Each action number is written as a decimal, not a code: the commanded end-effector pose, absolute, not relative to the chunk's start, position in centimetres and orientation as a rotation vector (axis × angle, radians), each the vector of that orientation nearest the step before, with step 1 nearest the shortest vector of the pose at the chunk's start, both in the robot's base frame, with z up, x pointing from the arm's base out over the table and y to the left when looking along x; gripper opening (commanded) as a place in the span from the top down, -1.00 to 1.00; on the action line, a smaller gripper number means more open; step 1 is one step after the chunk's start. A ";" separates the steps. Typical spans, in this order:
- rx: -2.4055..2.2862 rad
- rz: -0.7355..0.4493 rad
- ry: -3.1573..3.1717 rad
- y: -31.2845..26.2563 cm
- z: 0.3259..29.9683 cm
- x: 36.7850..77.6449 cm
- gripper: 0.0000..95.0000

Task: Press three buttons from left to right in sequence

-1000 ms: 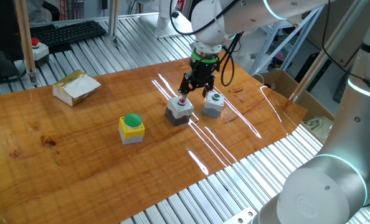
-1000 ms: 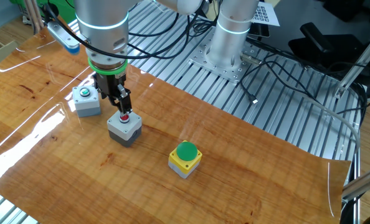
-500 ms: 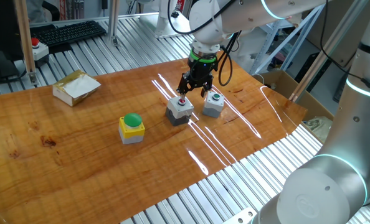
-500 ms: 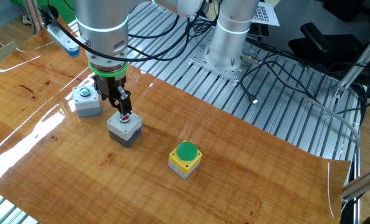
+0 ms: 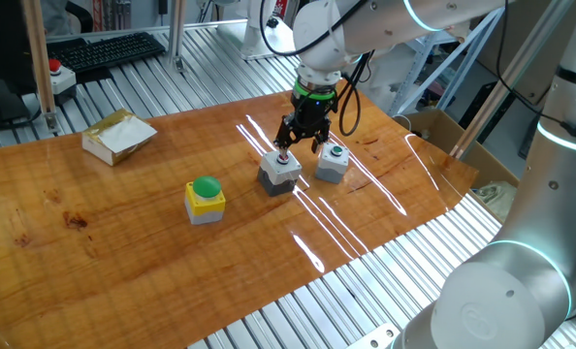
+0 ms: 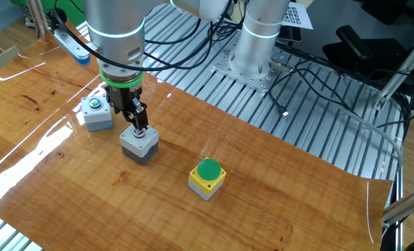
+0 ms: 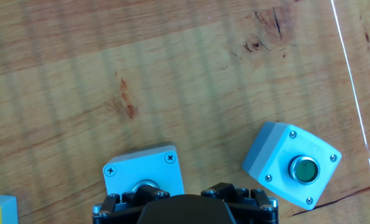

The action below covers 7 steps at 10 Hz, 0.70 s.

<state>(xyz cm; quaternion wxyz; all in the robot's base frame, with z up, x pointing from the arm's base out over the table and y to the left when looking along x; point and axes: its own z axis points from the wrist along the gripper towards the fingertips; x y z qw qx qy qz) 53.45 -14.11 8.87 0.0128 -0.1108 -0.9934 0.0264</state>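
Three button boxes stand in a row on the wooden table. The yellow-topped box with the big green dome (image 5: 205, 199) (image 6: 207, 178) is at one end. The grey box with the small red button (image 5: 279, 172) (image 6: 139, 144) (image 7: 144, 177) is in the middle. The grey box with the small green button (image 5: 333, 162) (image 6: 96, 113) (image 7: 292, 165) is at the other end. My gripper (image 5: 301, 148) (image 6: 127, 117) is over the middle box with its two fingers spread. One fingertip (image 6: 139, 128) rests on the red button and hides it.
A pale open cardboard box (image 5: 119, 136) lies on the table's far left. A red mushroom button on a pale box (image 5: 57, 78) and a keyboard (image 5: 104, 50) sit on the metal bench behind. Cables (image 6: 311, 70) run across the slatted bench.
My gripper has come down slightly onto the middle box. The red button showed below the fingertip before and is now covered by it.
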 end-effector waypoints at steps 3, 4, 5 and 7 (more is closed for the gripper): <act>-0.336 0.059 -3.099 -14.4 8.3 53.5 -0.60; -0.331 0.055 -3.099 -14.4 8.2 53.5 -0.60; -0.332 0.047 -3.098 -14.4 8.2 53.5 -0.60; -0.331 0.046 -3.100 -14.4 8.2 53.5 -0.60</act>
